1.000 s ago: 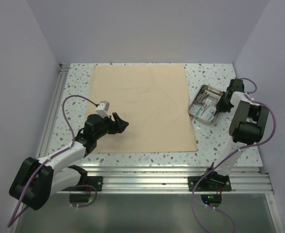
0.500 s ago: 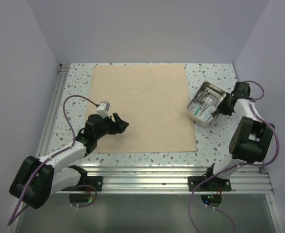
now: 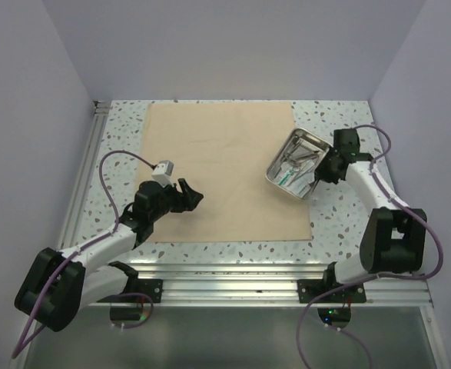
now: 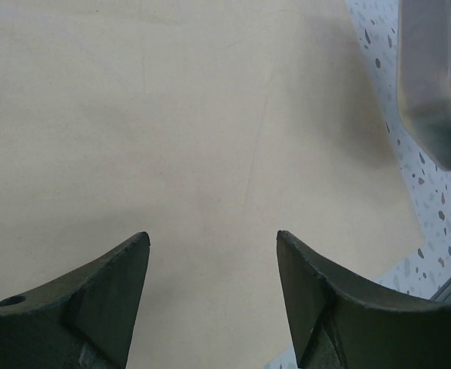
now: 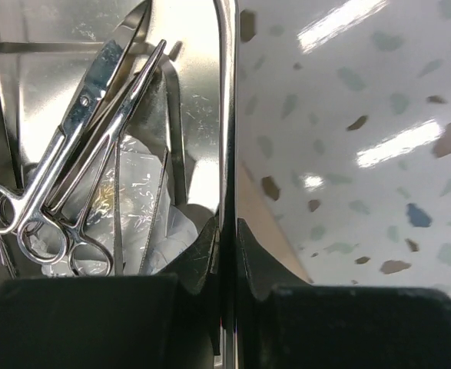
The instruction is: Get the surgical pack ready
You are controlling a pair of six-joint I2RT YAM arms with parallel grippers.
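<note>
The tan cloth sheet [image 3: 225, 169] lies flat on the table. My right gripper [image 3: 323, 171] is shut on the right rim of the steel tray [image 3: 296, 162] and holds it lifted and tilted over the cloth's right edge. In the right wrist view the jaws [image 5: 227, 231] pinch the tray wall [image 5: 227, 115]; scissors [image 5: 71, 131], forceps [image 5: 125, 108] and clear packets [image 5: 137, 192] lie inside. My left gripper [image 3: 193, 194] is open and empty above the cloth's left part; the left wrist view shows its fingers [image 4: 110, 277] spread over the cloth [image 4: 210, 123], with the tray [image 4: 432, 84] at the upper right.
The speckled tabletop [image 3: 348, 223] shows right of the cloth. An aluminium rail [image 3: 271, 280] runs along the near edge and another rail [image 3: 87, 169] along the left side. Purple walls enclose the back and sides.
My right gripper has carried the tray leftward from the bare table at the right to above the cloth's right edge, tilting it. The left arm has not moved.
</note>
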